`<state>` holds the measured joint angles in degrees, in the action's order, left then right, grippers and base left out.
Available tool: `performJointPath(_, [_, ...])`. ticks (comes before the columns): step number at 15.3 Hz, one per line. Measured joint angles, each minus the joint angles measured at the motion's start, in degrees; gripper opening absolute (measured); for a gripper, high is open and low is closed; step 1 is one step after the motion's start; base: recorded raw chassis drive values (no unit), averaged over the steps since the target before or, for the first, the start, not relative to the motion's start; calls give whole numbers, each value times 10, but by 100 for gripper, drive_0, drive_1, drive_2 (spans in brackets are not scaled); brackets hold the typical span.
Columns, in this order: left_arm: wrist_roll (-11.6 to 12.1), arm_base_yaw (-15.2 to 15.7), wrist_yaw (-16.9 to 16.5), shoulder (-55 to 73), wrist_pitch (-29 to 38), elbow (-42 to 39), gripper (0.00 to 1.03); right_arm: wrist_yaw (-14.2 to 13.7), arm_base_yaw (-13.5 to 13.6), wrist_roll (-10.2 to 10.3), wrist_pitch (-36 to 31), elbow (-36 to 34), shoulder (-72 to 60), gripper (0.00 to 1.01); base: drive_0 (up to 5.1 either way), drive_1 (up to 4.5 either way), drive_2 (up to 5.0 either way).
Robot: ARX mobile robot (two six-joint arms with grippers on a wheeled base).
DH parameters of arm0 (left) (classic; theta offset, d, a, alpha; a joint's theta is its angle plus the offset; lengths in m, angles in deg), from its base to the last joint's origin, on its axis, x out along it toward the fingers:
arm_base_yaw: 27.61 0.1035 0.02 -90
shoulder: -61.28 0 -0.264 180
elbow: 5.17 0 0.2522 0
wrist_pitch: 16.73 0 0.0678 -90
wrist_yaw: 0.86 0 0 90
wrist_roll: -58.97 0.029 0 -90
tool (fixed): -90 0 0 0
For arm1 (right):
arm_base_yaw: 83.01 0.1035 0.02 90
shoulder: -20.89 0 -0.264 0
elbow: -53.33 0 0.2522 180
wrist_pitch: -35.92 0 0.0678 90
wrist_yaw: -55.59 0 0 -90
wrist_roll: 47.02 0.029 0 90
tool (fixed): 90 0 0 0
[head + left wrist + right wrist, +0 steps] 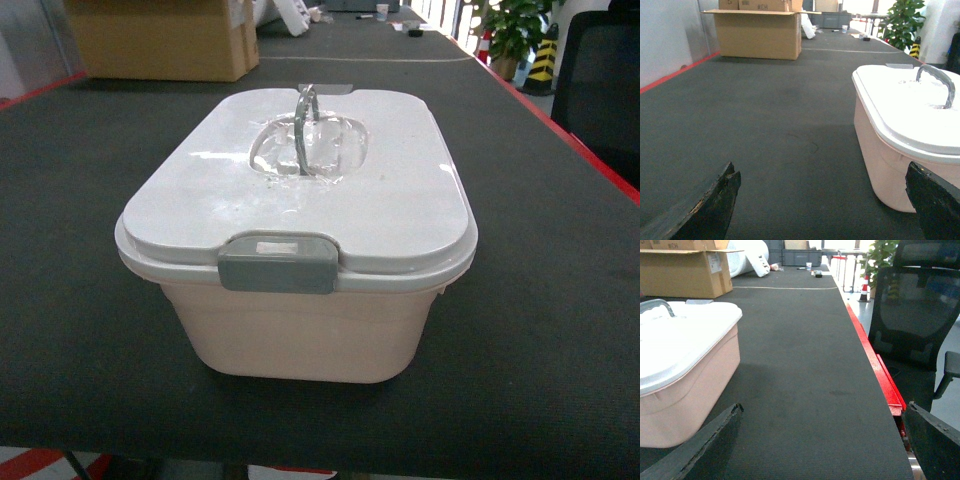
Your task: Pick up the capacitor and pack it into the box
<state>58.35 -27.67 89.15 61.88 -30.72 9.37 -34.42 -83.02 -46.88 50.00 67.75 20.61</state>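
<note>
Both grippers, left (822, 205) and right (822, 445), gaped empty over dark matting (560, 300); pink box (300, 330) latched shut, cardboard carton (160, 40) lettering unreadable.

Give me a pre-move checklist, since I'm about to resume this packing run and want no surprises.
1. Box upright on the table: ok.
2. Lid off so the box can take a part: not ok, it sits on the rim with the grey latch down at the front.
3. Capacitor located: not ok, no view shows it.
4. Left gripper free: ok, fingers apart, nothing between them, box to its right.
5. Right gripper free: ok, fingers apart and empty, box to its left.
6. Handle reachable: ok, standing upright in the lid's recess.
</note>
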Motion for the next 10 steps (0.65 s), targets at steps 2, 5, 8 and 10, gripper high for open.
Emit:
performJointPath(2, [0,0,0,0,0,0,98,0,0,0,0,0,0,98,0,0,0])
performJointPath(5, [0,0,0,0,0,0,98,0,0,0,0,0,0,98,0,0,0])
performJointPath(8, [0,0,0,0,0,0,98,0,0,0,0,0,0,98,0,0,0])
performJointPath(10, [0,0,0,0,0,0,98,0,0,0,0,0,0,98,0,0,0])
